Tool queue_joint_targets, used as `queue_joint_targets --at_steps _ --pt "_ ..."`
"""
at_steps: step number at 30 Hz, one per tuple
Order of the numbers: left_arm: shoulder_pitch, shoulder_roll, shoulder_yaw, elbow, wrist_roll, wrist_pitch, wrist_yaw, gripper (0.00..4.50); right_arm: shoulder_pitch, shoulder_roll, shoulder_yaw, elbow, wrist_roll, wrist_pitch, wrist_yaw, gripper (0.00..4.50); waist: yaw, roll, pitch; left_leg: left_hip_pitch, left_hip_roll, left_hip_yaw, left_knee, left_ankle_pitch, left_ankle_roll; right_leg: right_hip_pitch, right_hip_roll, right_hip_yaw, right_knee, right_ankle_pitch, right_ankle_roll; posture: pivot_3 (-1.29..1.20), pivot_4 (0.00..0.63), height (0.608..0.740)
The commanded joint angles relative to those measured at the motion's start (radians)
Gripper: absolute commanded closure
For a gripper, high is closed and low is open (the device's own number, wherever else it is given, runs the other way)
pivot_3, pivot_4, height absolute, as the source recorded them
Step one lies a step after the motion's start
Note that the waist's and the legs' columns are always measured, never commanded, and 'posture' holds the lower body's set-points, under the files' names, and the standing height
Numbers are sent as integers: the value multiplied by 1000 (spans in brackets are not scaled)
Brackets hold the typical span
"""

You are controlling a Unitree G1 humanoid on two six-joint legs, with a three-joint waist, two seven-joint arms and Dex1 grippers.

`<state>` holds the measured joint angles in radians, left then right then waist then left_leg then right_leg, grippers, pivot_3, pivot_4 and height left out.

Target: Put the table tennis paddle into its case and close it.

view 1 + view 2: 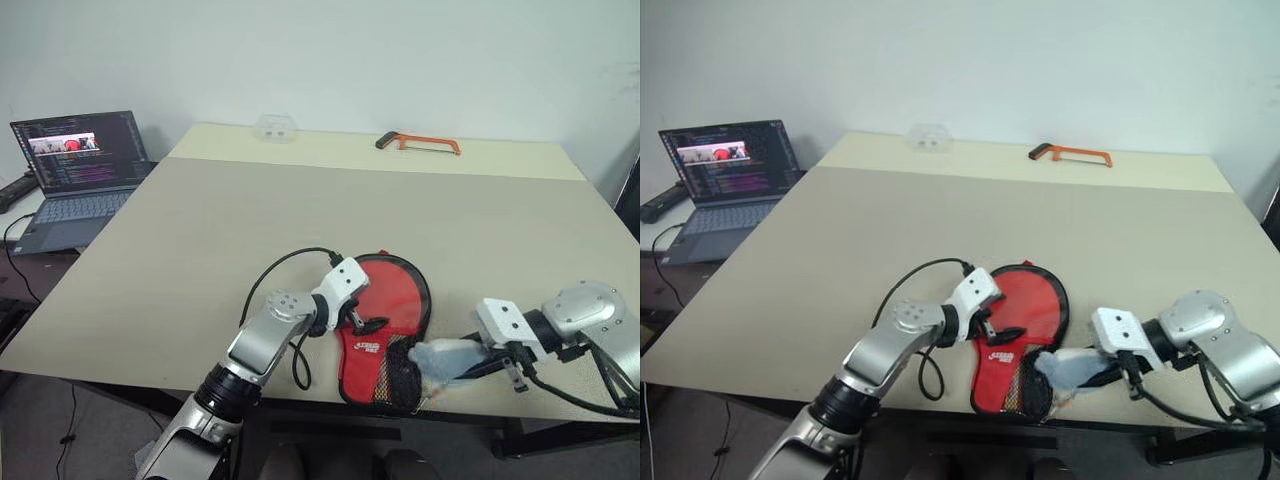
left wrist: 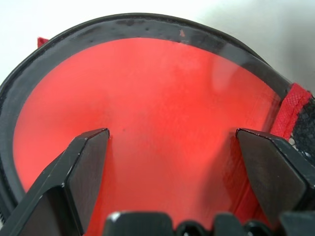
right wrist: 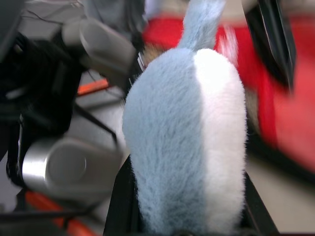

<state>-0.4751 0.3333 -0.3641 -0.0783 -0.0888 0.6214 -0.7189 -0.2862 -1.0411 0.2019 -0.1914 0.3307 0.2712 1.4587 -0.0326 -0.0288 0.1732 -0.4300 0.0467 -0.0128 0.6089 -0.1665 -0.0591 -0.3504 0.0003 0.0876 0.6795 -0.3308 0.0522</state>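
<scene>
Case at table's near edge, left gripper over it.
We see left gripper (image 2: 172,147) spread wide over the red case (image 1: 385,300); right gripper (image 1: 440,365) clamps a blue-white plush toy (image 3: 189,142).

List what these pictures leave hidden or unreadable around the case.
- Zipper state: the left gripper hangs open over the case, covering part of its edge in the eye views.
- A bit of the case's right edge: covered by the fluffy blue-and-white thing in the right gripper.
- Laptop screen text: too small.
</scene>
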Motion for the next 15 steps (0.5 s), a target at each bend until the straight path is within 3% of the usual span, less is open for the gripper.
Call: queue_joint_targets --at_steps 1,9,15 --pt "49 62 47 -52 -24 -58 -47 0 -3 -27 -38 58 14 -3 50 2684 -3 1 0 0 0 0 0 0 0 0 0 0 0 0 0 0 150 740" --pt "123 236 252 -249 -246 -51 -228 0 9 -19 -103 100 133 111 68 41 0 1 6 -1 0 0 0 0 0 -1 -1 0 1 0 0 0 150 740" --pt "272 442 476 -255 -359 -68 -355 0 184 17 -315 52 239 179 -57 41 0 0 6 -2 1 0 -1 0 0 -2 -1 -2 1 -1 -1 0 150 740"
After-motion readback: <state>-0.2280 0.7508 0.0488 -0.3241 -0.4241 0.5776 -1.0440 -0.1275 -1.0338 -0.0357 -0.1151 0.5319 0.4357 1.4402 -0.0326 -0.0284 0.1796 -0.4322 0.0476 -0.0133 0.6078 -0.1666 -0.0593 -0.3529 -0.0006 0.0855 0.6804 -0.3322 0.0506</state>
